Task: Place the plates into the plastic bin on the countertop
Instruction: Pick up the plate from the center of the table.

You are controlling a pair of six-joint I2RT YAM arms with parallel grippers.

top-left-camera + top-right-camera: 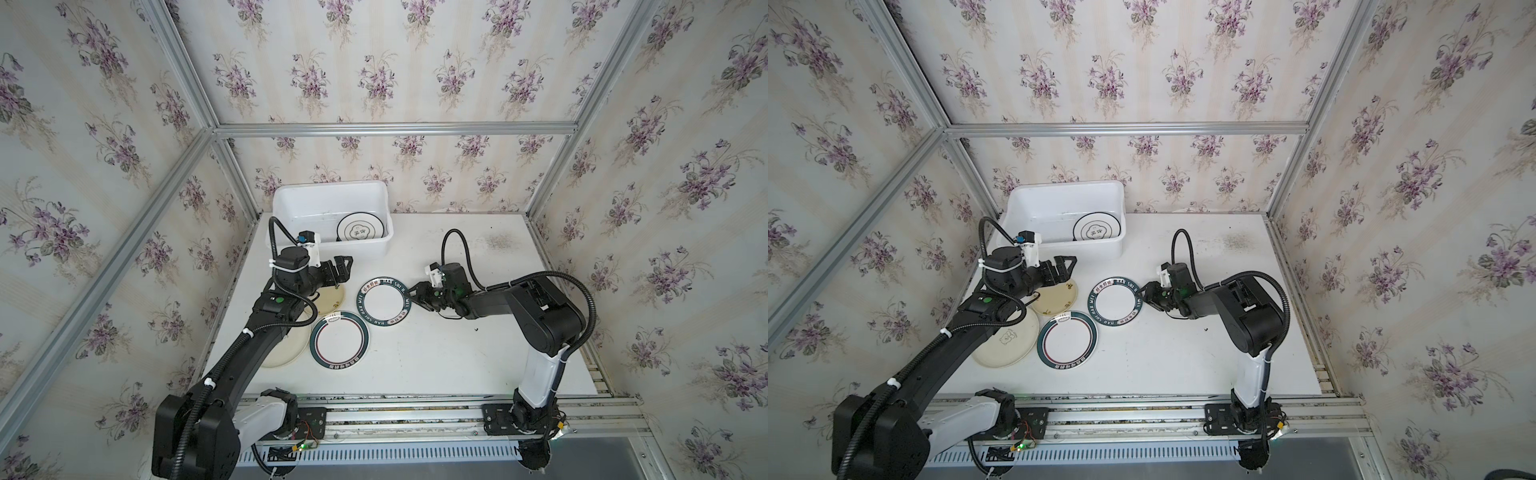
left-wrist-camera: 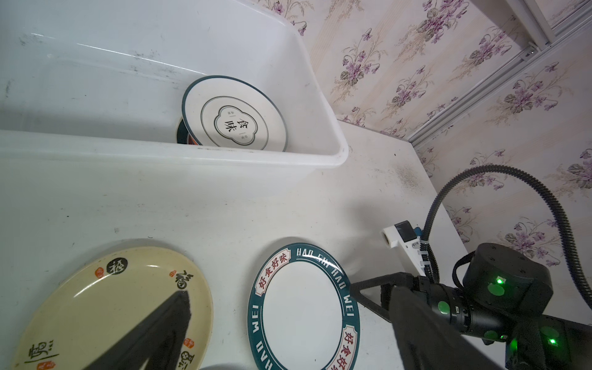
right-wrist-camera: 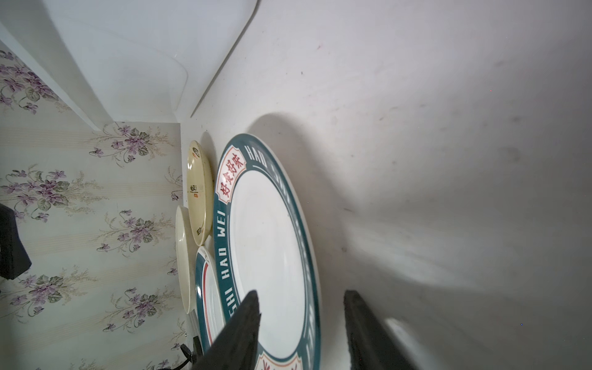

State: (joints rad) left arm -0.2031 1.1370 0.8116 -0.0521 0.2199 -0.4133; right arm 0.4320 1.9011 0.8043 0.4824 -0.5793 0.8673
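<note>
1. White countertop (image 1: 457, 353), both top views: the plastic bin (image 1: 291, 199) stands in the far-left corner, with a green-ringed plate (image 1: 359, 227) lying in its right end. Four plates lie on the left half. A small cream plate (image 1: 330, 299) is nearest the bin, a large cream plate (image 1: 286, 349) is by the left edge, a banded plate (image 1: 338, 340) lies toward the near edge, and a lettered plate (image 1: 384, 302) sits about mid-counter. The left arm slants forward from the near-left corner over the large cream plate, wrist turned rightward. The left gripper (image 1: 343, 272) hangs above the small cream plate, just short of the bin's front wall, jaws spread wide and empty. The right arm rises from the near-right corner, folds at the elbow and lies low, pointing left. The right gripper (image 1: 415, 296) meets the lettered plate's right rim. Bare surface runs from there to the right edge and its aluminium rail (image 1: 1308, 316).
2. Left wrist view: inside the bin (image 2: 160, 153) the green-ringed plate (image 2: 235, 118) rests on a darker plate (image 2: 183, 134) by the right end wall. One left finger crosses the small cream plate (image 2: 96, 304); the other is a blur beyond the lettered plate (image 2: 301, 314).
3. Right wrist view: the right gripper's fingers (image 3: 246, 326) stand apart astride the lettered plate's (image 3: 269, 240) rim, one over its white face, one outside over the countertop. A gap shows beside the rim, so nothing is gripped.
</note>
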